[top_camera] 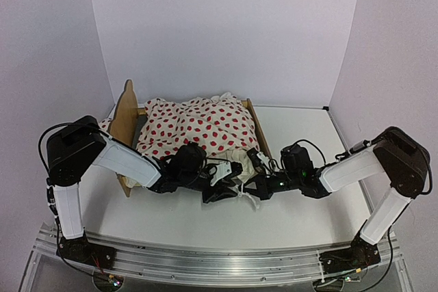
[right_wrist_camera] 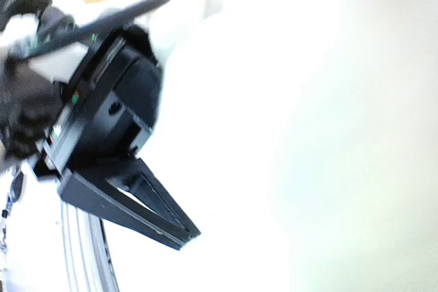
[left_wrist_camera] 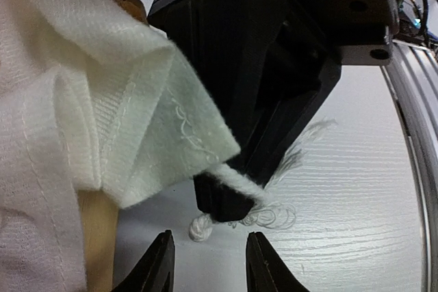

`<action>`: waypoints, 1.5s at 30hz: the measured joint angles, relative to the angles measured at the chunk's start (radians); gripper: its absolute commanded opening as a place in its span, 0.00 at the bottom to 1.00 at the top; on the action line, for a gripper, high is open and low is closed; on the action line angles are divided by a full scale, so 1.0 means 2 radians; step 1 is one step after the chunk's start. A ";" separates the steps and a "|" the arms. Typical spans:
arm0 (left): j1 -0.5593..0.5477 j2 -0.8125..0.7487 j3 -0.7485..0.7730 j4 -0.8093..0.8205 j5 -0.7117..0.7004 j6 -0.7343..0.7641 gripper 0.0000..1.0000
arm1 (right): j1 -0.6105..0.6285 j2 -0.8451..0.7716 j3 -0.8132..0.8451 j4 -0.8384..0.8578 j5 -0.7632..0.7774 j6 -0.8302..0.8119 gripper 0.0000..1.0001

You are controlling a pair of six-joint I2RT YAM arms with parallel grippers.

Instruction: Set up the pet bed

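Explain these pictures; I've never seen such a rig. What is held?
A left arm and a right arm, both robotic, stand at the near edge of a table, each ending in a two-finger gripper. One picture looks down from above; the others come from cameras on each wrist. On the table sits a wooden bed with a red-dotted blanket heaped on it. The left gripper is open and empty; the right gripper is shut on a white cord at the corner of a white cloth. The right wrist picture is mostly glare.
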 measured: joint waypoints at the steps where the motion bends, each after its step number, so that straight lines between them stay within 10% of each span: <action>1: 0.005 0.000 0.004 -0.008 0.016 -0.001 0.36 | 0.000 0.000 0.000 -0.002 0.000 -0.006 0.00; 10: 0.027 0.009 0.034 -0.051 0.131 0.000 0.31 | -0.002 -0.003 0.010 -0.033 0.001 -0.048 0.00; 33: 0.032 0.031 0.051 -0.050 0.105 0.020 0.28 | -0.002 -0.009 0.020 -0.054 0.000 -0.079 0.00; 45: 0.034 0.031 0.051 -0.032 0.130 0.029 0.04 | -0.002 -0.008 0.030 -0.067 0.001 -0.092 0.00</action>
